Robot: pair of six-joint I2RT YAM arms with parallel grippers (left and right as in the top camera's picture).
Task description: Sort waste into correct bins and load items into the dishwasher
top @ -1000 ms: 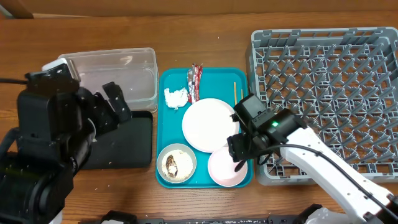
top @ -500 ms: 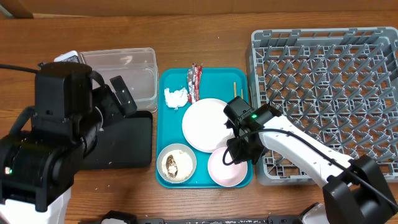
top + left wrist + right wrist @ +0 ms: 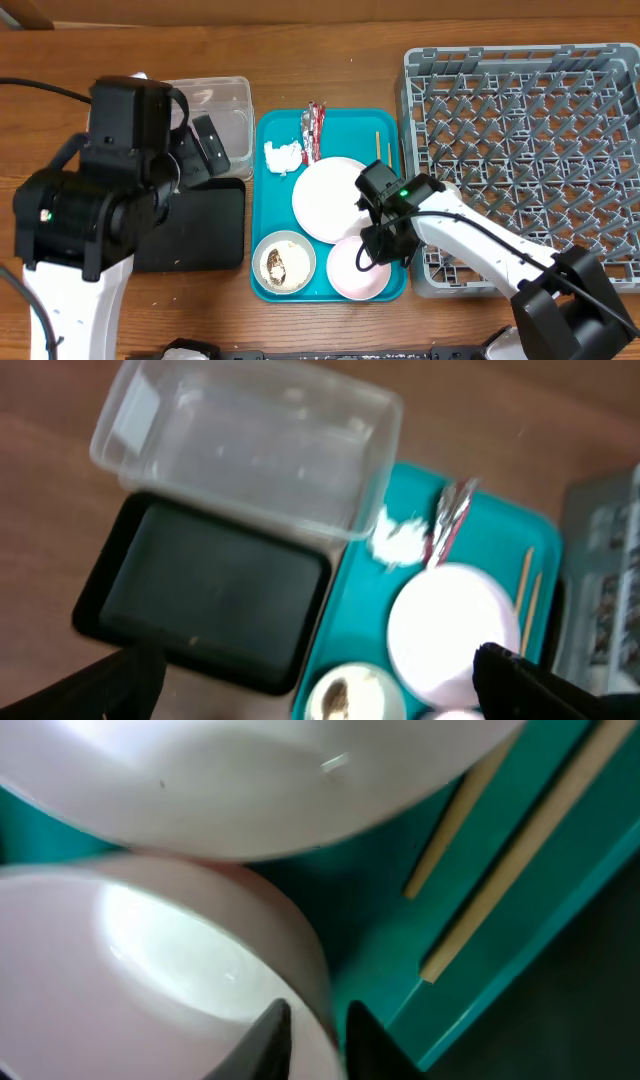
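On the teal tray (image 3: 335, 122) my right gripper (image 3: 318, 1032) is shut on the pale-pink bowl (image 3: 350, 275), one finger inside its rim and one outside; from above the gripper (image 3: 375, 247) is at the bowl's right rim. The large plate (image 3: 328, 198) sits just behind the bowl. A grey-rimmed bowl (image 3: 283, 262) holds food scraps. The tissue (image 3: 283, 155), the snack wrapper (image 3: 313, 128) and the chopsticks (image 3: 379, 148) lie at the tray's back. My left gripper (image 3: 315, 665) hangs wide open and holds nothing, high above the black tray (image 3: 200, 590) and the clear tub (image 3: 250, 445).
The grey dish rack (image 3: 530, 150) fills the right side, its left edge close to my right arm. The clear tub (image 3: 225, 110) and the black tray (image 3: 200, 225) lie left of the teal tray, partly hidden by my bulky left arm. Bare wooden table lies behind them.
My right gripper has closed on the pink bowl's rim. My left arm has come down a little, over the clear tub, still open.
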